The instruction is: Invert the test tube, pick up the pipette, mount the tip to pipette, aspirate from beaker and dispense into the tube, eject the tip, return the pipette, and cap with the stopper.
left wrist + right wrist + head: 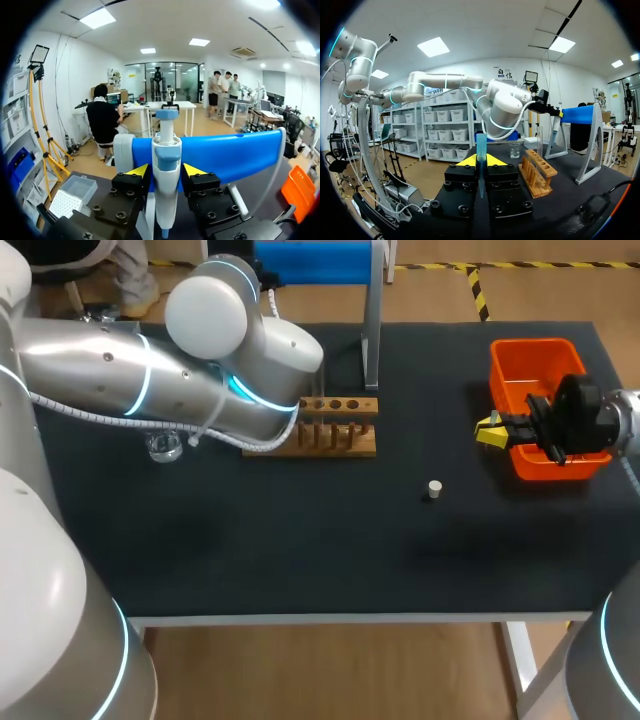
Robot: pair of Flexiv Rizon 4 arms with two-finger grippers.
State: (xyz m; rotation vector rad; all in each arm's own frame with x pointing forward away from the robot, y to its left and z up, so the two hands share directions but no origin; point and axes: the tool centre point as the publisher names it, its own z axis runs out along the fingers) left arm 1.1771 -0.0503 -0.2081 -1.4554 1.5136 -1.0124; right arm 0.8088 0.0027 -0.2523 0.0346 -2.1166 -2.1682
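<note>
Presently, the left gripper (166, 172) straddles the pipette (166, 150) hanging on the blue stand (230, 155) at the far side; whether it is clamped cannot be told. The right gripper (481, 161), clamped on the pipette tip (481, 142), hovers at right by the orange bin (520, 355). Risk: an off-centre grasp could snag the pipette on lifting. No print is legible.
</note>
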